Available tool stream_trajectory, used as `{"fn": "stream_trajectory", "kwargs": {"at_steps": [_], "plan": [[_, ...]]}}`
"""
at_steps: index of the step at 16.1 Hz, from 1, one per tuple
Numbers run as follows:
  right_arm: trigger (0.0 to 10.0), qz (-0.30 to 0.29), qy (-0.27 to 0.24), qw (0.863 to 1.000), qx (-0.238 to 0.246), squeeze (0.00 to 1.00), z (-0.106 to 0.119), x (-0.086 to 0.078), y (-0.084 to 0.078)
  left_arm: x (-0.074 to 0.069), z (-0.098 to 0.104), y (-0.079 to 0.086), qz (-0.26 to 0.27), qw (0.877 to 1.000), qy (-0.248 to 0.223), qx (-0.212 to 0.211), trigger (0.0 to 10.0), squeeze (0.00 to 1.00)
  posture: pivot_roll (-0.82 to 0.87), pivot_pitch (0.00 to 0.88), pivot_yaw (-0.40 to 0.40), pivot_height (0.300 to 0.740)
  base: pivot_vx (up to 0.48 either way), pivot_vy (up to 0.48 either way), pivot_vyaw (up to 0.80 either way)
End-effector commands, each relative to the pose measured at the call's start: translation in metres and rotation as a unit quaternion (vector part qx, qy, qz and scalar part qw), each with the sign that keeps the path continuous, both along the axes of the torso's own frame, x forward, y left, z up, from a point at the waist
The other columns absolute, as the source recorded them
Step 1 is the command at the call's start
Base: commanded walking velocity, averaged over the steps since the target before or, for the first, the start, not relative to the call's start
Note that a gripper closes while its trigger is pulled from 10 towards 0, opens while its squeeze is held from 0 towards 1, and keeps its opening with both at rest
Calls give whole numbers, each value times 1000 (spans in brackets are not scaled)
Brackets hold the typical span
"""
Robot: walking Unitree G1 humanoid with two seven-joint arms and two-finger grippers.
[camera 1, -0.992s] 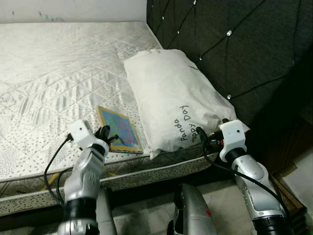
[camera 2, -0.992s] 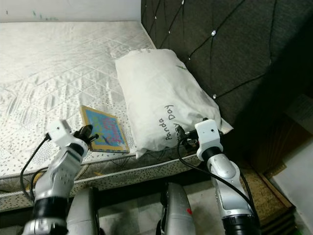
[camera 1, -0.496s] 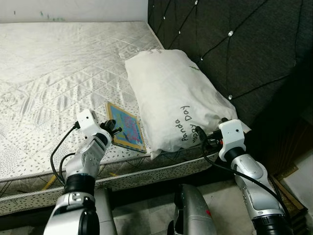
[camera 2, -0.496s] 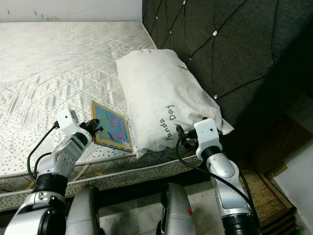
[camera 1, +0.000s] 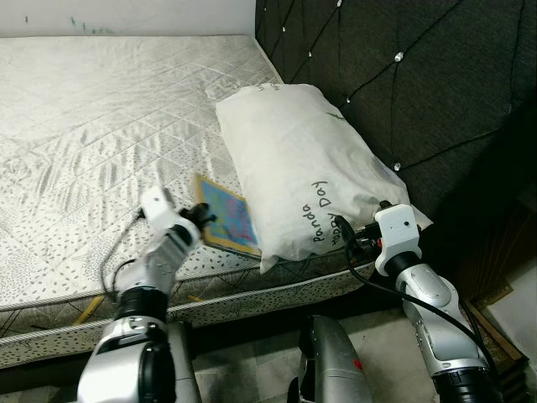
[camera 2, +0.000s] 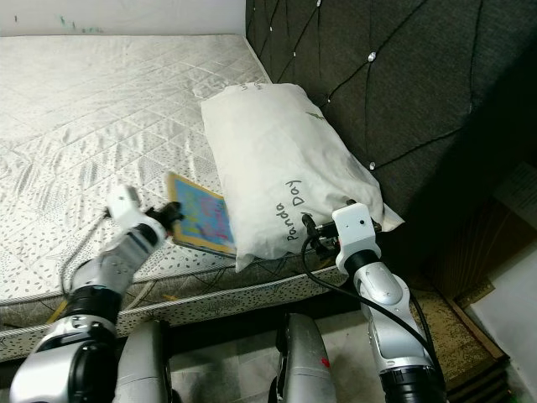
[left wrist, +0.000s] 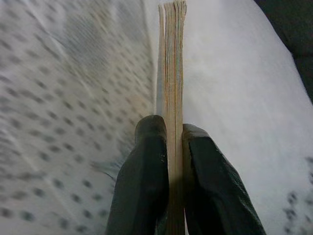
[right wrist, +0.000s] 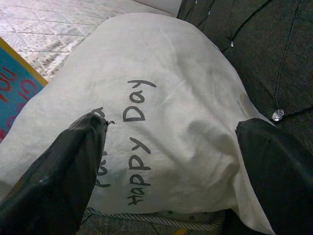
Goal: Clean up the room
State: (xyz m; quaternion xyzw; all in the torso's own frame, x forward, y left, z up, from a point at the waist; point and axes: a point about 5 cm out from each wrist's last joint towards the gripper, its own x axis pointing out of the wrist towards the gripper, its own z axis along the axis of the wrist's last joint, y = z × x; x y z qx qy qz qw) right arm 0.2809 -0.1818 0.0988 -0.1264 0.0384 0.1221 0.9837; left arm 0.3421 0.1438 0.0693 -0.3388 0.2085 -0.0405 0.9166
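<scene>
At lower left, the left gripper point(camera 1: 201, 220) pinches the near edge of the book point(camera 1: 228, 220) — now tilted up off the bed point(camera 1: 92, 126), its long axis running toward the pillow point(camera 1: 294, 168) at centre; a second ago it was already held tilted. At lower right, the right gripper point(camera 1: 346, 233) is spread at the pillow's near end.

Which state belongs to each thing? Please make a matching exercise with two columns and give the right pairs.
Column 1:
1. book
2. pillow
3. right gripper
4. headboard

Column 2:
A. dark, tufted, with shiny studs
B. open, at the pillow's near end
C. clamped in the left gripper, tilted up off the mattress
D. white, with handwriting, lying along the headboard

Pairs: 1-C, 2-D, 3-B, 4-A
</scene>
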Motion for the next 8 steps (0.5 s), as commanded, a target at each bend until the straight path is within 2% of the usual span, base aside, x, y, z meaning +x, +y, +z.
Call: {"fn": "stream_trajectory", "kwargs": {"at_steps": [1, 4, 8], "plan": [[10000, 1, -9, 1000, -2, 0, 5, 3, 0, 0, -1, -17, -37, 999, 8, -17, 10000, 0, -146, 0, -64, 582, 0, 0, 0], [10000, 1, -9, 1000, -3, 0, 4, 3, 0, -4, -7, -23, -51, 998, 22, -21, 10000, 0, -144, 0, -62, 582, 0, 0, 0], [10000, 2, -9, 1000, -4, 0, 4, 4, 0, -8, -13, -9, -31, 999, 38, -11, 10000, 0, -140, 0, -63, 582, 0, 0, 0]]}}
